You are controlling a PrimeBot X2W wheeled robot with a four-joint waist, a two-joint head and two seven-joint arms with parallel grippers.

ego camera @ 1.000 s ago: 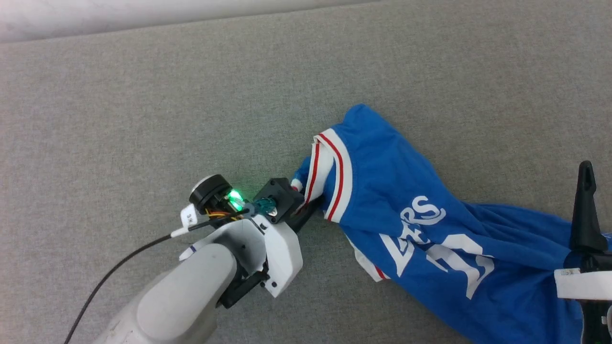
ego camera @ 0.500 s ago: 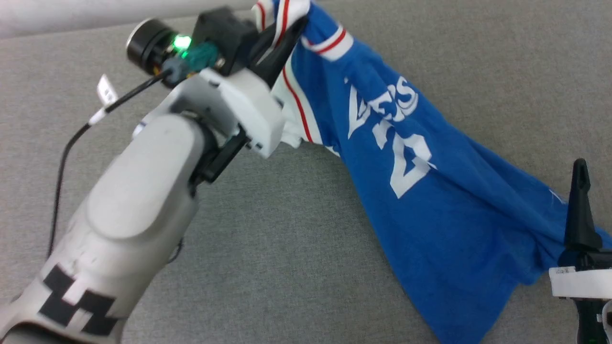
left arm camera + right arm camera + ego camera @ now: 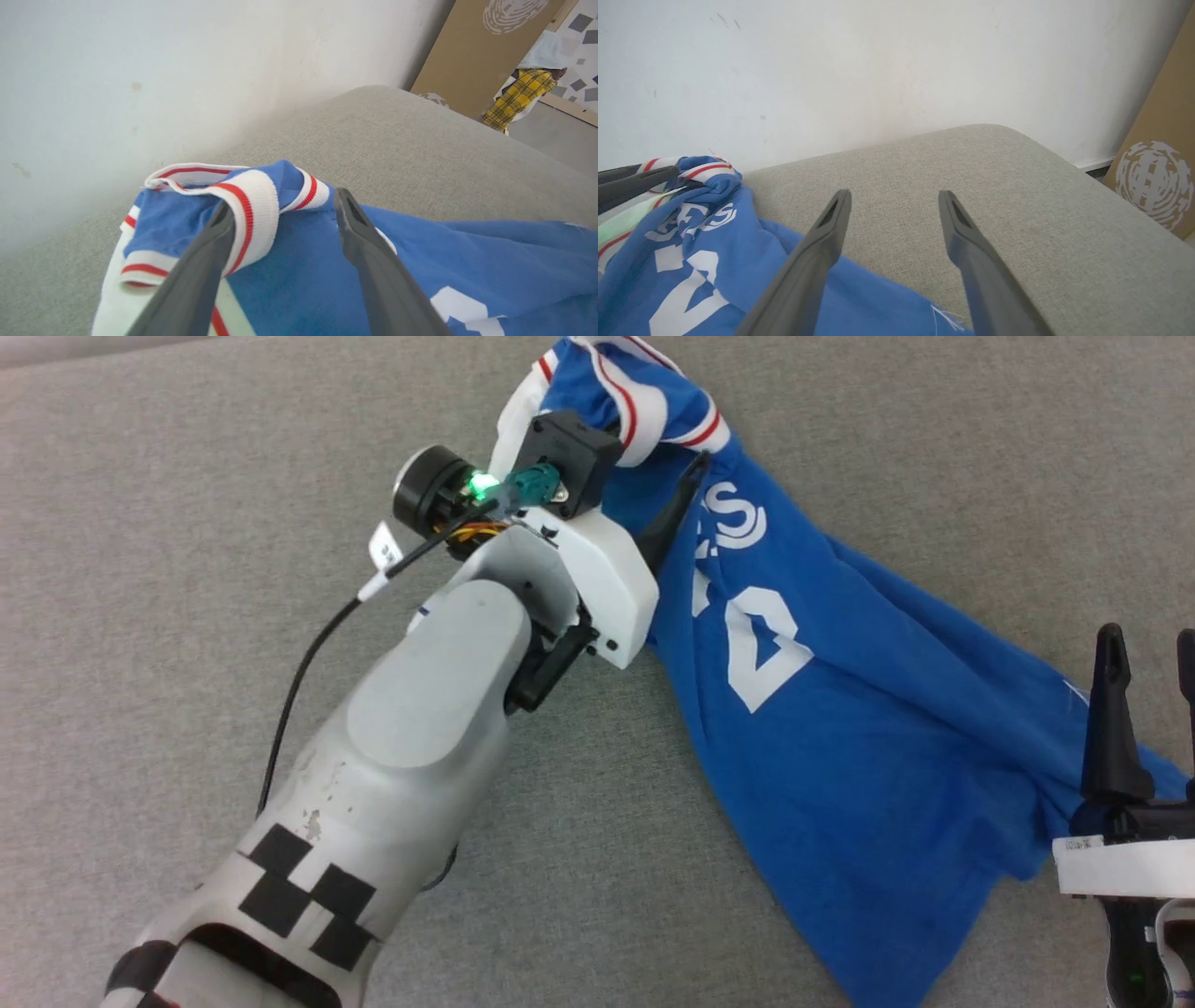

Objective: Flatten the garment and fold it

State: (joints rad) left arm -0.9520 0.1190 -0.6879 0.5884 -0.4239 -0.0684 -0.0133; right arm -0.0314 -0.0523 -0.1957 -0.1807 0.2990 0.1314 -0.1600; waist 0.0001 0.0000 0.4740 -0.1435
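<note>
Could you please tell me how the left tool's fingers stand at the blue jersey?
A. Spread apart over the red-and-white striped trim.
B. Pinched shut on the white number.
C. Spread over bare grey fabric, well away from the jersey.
A: in the left wrist view the left tool has its two fingers well apart, and the striped trim of the garment lies bunched between them, not pinched.

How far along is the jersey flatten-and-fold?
Done: the garment lies drawn out diagonally on the gray surface, number side up. In hand: nothing; the left gripper stands open at the bunched striped trim, the right gripper is open by the opposite end. Left: trim end crumpled, body creased, no fold made.
</note>
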